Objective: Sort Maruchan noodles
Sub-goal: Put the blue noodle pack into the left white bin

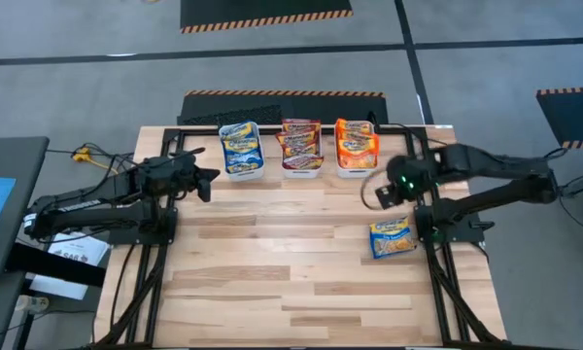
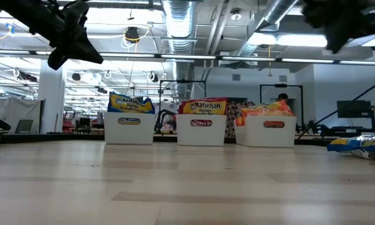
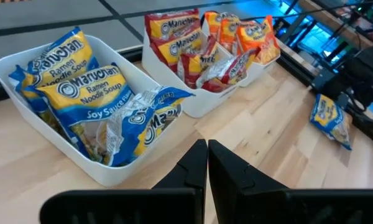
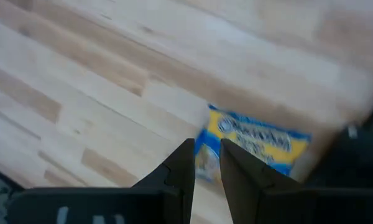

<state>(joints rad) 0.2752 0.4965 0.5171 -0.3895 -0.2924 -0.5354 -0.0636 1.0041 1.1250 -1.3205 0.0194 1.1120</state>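
Observation:
Three white bins stand in a row at the table's far edge: one [image 2: 129, 128] holds blue Maruchan noodles packets [image 3: 81, 93], the middle one [image 2: 200, 130] maroon packets [image 3: 174, 37], the right one [image 2: 274, 131] orange packets [image 1: 357, 146]. One loose blue packet [image 1: 392, 238] lies flat on the table near the right edge. My right gripper [image 4: 206, 155] hangs above the table, just to the far side of that packet, pointing steeply down. Its fingers stand narrowly open with nothing between them. My left gripper [image 3: 207, 155] is shut and empty, raised near the blue bin.
Bare wooden tabletop [image 1: 272, 282] stretches across the middle and near side. Dark frame rails [image 1: 447, 282] run along the table's left and right sides under both arms. Cables [image 1: 92, 156] lie off the far left corner.

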